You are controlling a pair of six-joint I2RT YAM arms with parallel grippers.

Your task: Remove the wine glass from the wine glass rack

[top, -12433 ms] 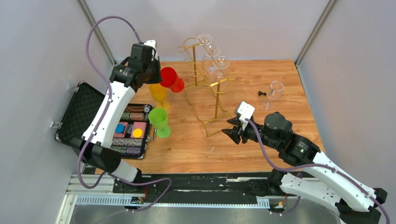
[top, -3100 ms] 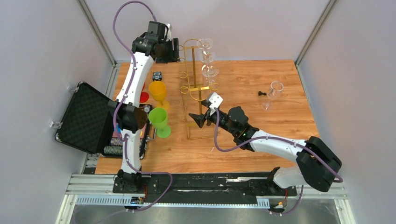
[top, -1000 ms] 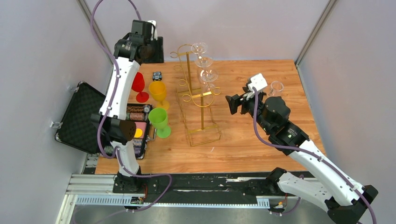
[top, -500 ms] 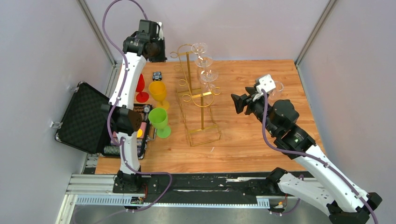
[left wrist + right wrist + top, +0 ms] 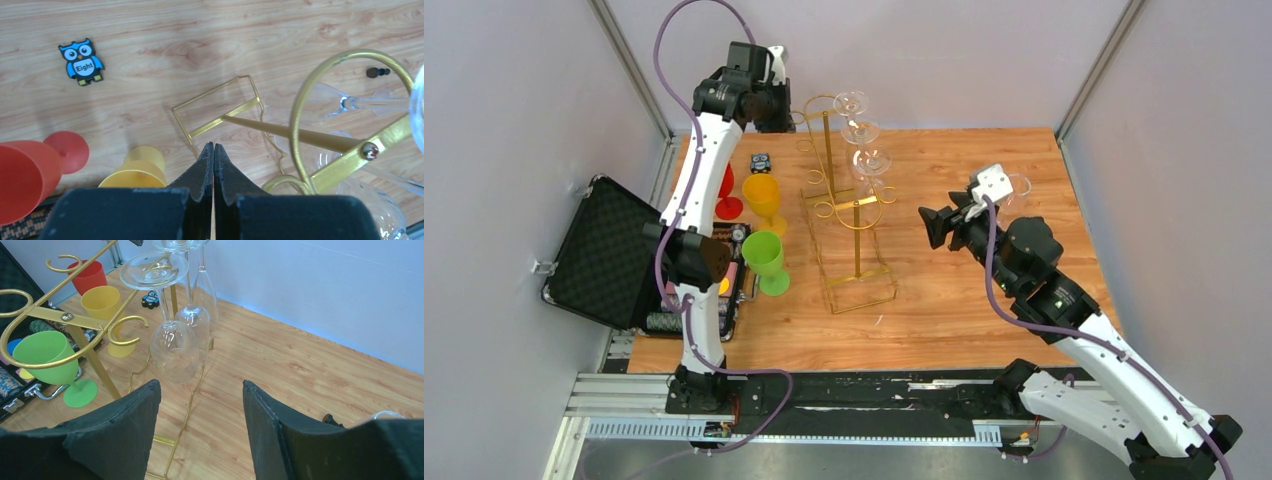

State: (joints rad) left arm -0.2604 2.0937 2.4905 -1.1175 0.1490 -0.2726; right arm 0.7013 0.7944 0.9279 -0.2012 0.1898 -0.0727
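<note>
The wooden worktop [image 5: 944, 300] carries everything, and the wine glass rack [image 5: 856, 250] stands upright near its middle, the rectangular wire base flat on the wood. Three clear glasses hang upside down by their feet along the rack's right-hand arms, in a row running toward the back wall. The lift-off itself is not yet done.

The right gripper [image 5: 201, 385] is spread wide and empty. It is held to the right of the rack and pointed at it, well apart from any glass. Its wrist view looks straight at the nearest wine glass [image 5: 172, 352], whose foot rests on a curled gold loop with the bowl dangling below (a second bowl hangs just behind it, nearly touching).

The left gripper [image 5: 214, 150] is pressed together on nothing. It is held high by the rack's far left side, looking down past the gold loops to the base, and it touches neither wire nor glass.

In my judgement nearly everything is left to do. The right arm has to close in on the stem or bowl, take hold, slide the foot out through the open end of the loop and set the glass down.

A loose glass [image 5: 1018, 186] stands on the worktop behind the right arm, partly hidden by it. I cannot tell whether it belongs to this job. The coloured cups [image 5: 764, 255] and an owl sticker [image 5: 82, 61] sit left of the rack, out of the way.
</note>
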